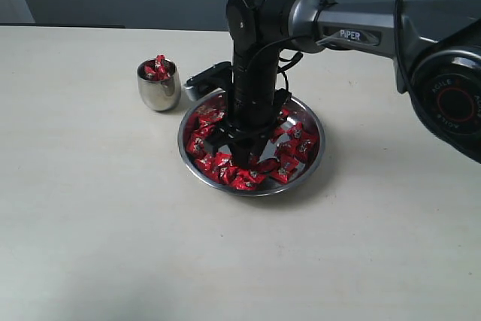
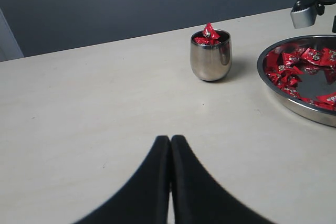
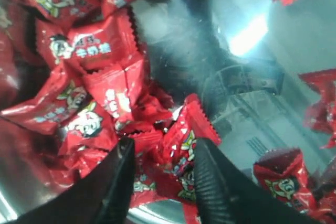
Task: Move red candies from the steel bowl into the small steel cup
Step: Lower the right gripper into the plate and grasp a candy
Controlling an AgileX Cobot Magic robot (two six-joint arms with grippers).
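Seen from outside, the right gripper (image 1: 244, 154) is hanging into the steel bowl (image 1: 255, 192) among the red candies (image 1: 224, 163), the small steel cup (image 1: 158, 92) near; the left gripper (image 2: 170, 142) is idling pressed together; close up, the right's jaws are straddling one wrapper, apart, so squeezing just that looks wise

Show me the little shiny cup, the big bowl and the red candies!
small steel cup (image 2: 210, 61): left wrist view, middle of its rounded side.
steel bowl (image 2: 302, 108): left wrist view, near rim.
red candies (image 3: 88, 51): right wrist view, one wrapper's printed face.
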